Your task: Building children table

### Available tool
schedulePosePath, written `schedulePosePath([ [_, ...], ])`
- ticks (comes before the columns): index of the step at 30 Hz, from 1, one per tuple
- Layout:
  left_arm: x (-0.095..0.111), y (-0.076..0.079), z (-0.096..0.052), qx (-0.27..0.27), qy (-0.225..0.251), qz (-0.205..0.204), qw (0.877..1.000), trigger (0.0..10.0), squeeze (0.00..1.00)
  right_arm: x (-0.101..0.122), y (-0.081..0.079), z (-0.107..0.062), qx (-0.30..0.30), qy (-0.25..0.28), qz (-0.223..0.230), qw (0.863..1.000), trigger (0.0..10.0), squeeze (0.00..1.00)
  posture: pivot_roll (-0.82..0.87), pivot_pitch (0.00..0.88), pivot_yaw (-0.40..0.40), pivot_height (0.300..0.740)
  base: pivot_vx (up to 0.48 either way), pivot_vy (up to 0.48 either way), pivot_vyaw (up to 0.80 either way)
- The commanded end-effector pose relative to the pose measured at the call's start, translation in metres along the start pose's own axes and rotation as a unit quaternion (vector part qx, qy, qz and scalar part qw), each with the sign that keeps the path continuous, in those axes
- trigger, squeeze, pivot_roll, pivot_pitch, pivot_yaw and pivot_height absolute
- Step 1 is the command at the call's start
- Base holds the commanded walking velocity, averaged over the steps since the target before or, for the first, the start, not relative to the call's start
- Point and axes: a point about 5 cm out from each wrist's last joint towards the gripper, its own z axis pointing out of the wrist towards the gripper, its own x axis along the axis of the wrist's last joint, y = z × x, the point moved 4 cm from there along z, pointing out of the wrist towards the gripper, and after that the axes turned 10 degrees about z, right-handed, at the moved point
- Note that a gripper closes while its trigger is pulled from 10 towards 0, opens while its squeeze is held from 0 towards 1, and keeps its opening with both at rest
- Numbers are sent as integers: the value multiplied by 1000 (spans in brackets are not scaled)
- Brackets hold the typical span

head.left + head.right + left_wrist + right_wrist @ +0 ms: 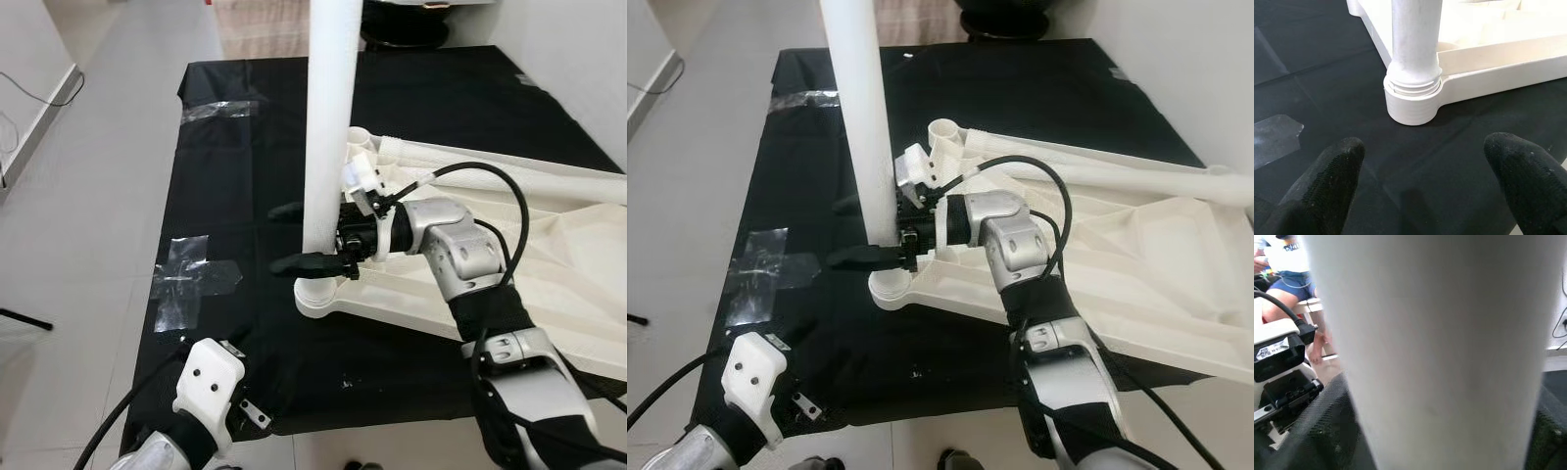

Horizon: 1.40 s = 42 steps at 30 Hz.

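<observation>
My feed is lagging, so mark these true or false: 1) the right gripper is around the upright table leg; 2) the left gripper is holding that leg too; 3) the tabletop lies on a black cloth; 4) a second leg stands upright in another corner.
1) True: the right gripper has its fingers either side of the upright leg.
2) False: the left gripper is open and holds nothing, short of the socket.
3) True: the tabletop lies on the black cloth.
4) False: the second leg lies flat on the tabletop.
</observation>
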Motion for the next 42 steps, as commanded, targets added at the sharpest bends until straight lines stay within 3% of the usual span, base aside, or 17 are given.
schedulePosePath([
  [1,-3,3,-3,-11,-13,0,1000,10000,0,3,-1,1,13,5,-9,1000,0,0,128,253,-25,740,0,0,0],
  [15,-5,-3,4,-19,-8,-3,1000,10000,0,-11,-40,-22,-91,3,-47,995,0,0,26,247,-26,740,0,0,0],
  [17,-5,-5,5,-18,-7,-1,1000,10000,0,-29,-26,-13,-246,-1,-33,969,0,0,9,243,-21,740,0,0,0],
  [19,-6,-9,7,-15,-5,1,1000,10000,0,-69,-24,-24,-522,-13,23,853,0,0,-8,241,-15,740,0,0,0],
  [20,-6,-9,7,-15,-5,1,1000,10000,0,-69,-24,-24,-522,-13,23,853,0,0,-8,241,-15,740,0,0,0],
  [21,-6,-12,12,-14,-2,4,1000,10000,0,-90,-41,-21,-577,-27,39,815,0,0,-4,229,-3,740,0,0,0],
  [27,-10,-15,19,-13,-3,6,1000,10000,0,-78,-23,-1,-540,4,44,840,0,0,2,180,-8,740,0,0,0],
  [28,-11,-16,20,-12,-3,6,1000,10000,0,-75,-19,2,-533,6,42,845,4039,0,8,173,-18,740,0,0,0],
  [29,-11,-16,20,-12,-3,6,1000,10000,0,-75,-19,2,-533,6,42,845,4039,0,8,173,-18,740,0,0,0],
  [30,-11,-16,21,-12,-2,6,1000,10000,0,-73,-19,2,-535,4,42,844,10000,0,9,174,-19,740,0,0,0],
  [32,-11,-17,21,-6,-1,7,1000,10000,0,-67,-20,7,-526,12,44,849,10000,0,10,175,-23,740,0,0,0],
  [33,-10,-18,21,0,0,9,1000,10000,0,-60,-23,14,-499,24,44,865,10000,1000,11,174,-30,740,0,0,0],
  [34,-10,-18,21,0,0,9,1000,10000,0,-60,-23,14,-499,24,44,865,10000,1000,11,174,-30,740,0,0,0],
  [35,-10,-19,21,8,2,10,1000,10000,0,-48,-34,33,-393,46,63,916,10000,1000,13,175,-32,740,0,0,0],
  [40,-8,-17,21,5,3,9,1000,10000,0,-23,-34,27,-274,51,-5,960,10000,1000,24,185,-36,740,0,0,0],
  [41,-8,-16,20,3,3,8,1000,10000,0,-21,-36,27,-235,45,-10,971,10000,263,29,191,-38,740,0,0,0],
  [42,-8,-16,20,3,3,8,1000,10000,0,-21,-36,27,-235,45,-10,971,10000,263,29,191,-38,740,0,0,0],
])
